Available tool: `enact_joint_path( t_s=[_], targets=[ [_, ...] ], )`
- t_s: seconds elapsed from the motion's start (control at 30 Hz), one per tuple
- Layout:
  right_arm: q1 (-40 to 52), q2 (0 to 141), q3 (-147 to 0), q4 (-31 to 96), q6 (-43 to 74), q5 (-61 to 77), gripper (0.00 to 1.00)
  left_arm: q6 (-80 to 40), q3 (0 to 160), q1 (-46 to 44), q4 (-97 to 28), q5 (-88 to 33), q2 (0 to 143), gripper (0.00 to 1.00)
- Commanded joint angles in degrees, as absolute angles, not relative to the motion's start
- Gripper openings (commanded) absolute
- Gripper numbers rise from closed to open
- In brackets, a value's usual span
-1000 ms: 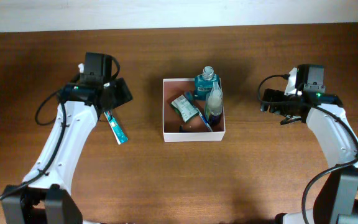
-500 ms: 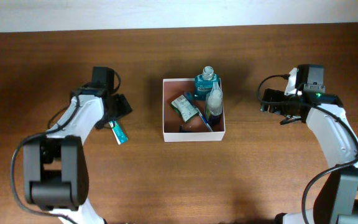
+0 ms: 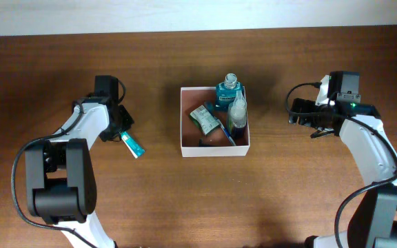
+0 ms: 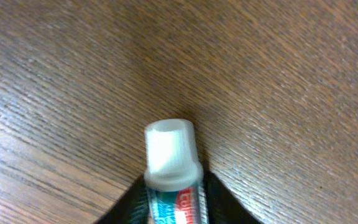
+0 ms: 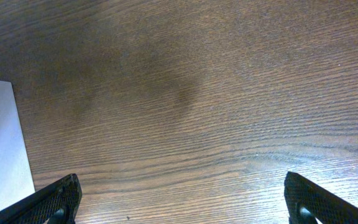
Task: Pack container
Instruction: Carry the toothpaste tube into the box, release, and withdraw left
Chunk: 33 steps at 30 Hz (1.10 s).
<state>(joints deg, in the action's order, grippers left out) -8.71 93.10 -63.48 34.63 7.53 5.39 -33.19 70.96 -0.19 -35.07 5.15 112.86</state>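
The container is a square white-walled box with a reddish floor at mid-table. It holds a teal bottle, a clear bottle and a green packet. To its left lies a teal toothpaste tube with a white cap. My left gripper is closing on the tube just behind the cap, low over the wood. My right gripper stands open to the right of the container with only bare wood between its fingers.
A blue stick-like item lies inside the container beside the packet. The container's white wall shows at the left edge of the right wrist view. Brown wooden tabletop surrounds everything.
My left gripper has come down onto the toothpaste tube and is closing on it. The tube has shifted slightly right. The right arm has not moved.
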Motion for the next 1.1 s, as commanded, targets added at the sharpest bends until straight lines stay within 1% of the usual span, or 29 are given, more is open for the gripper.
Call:
enact_joint_path(
  t_s=[0.0, 0.03, 0.17, 0.27, 0.4, 0.5, 0.57, 0.73, 0.8, 0.9, 0.97, 1.03, 1.07],
  targets=[
    [-9.0, 93.2, -63.3, 34.7, 7.6, 5.1, 0.99, -33.4, 69.6, -0.2, -35.1, 2.7, 116.3, 0.24],
    [-9.0, 93.2, -63.3, 34.7, 7.6, 5.1, 0.99, -33.4, 69.6, -0.2, -35.1, 2.7, 116.3, 0.23],
    [-9.0, 93.2, -63.3, 34.7, 7.6, 5.1, 0.99, -33.4, 70.0, -0.2, -35.1, 2.8, 116.2, 0.11],
    [-9.0, 93.2, -63.3, 34.7, 7.6, 5.1, 0.99, -33.3, 72.0, -0.2, -35.2, 2.4, 114.0, 0.11],
    [-9.0, 93.2, -63.3, 34.7, 7.6, 5.1, 0.99, -32.0, 74.0, -0.3, -35.2, -2.5, 108.2, 0.11],
    [-9.0, 93.2, -63.3, 34.7, 7.6, 5.1, 0.99, -32.1, 74.8, -1.6, -34.9, -6.8, 101.1, 0.12],
    [-9.0, 93.2, -63.3, 34.7, 7.6, 5.1, 0.99, -32.1, 74.8, -3.1, -34.5, -7.4, 97.7, 0.13],
    [-9.0, 93.2, -63.3, 34.7, 7.6, 5.1, 0.98, -32.1, 74.8, -10.9, -30.8, -7.4, 89.7, 0.14],
    [-9.0, 93.2, -63.3, 34.7, 7.6, 5.1, 0.99, -32.1, 74.8, -14.4, -28.3, -7.4, 89.2, 0.15],
    [-9.0, 93.2, -63.3, 34.7, 7.6, 5.1, 0.99, -32.1, 74.8, -19.9, -25.5, -5.9, 90.3, 0.20],
    [-9.0, 93.2, -63.3, 34.7, 7.6, 5.1, 0.99, -31.8, 74.8, -23.3, -23.6, -3.6, 92.0, 0.19],
    [-9.0, 93.2, -63.3, 34.7, 7.6, 5.1, 0.99, -28.9, 74.8, -26.0, -20.9, -3.4, 93.7, 0.15],
    [-9.0, 93.2, -63.3, 34.7, 7.6, 5.1, 0.99, -27.8, 74.8, -27.1, -19.9, -3.4, 94.5, 0.15]
  ],
)
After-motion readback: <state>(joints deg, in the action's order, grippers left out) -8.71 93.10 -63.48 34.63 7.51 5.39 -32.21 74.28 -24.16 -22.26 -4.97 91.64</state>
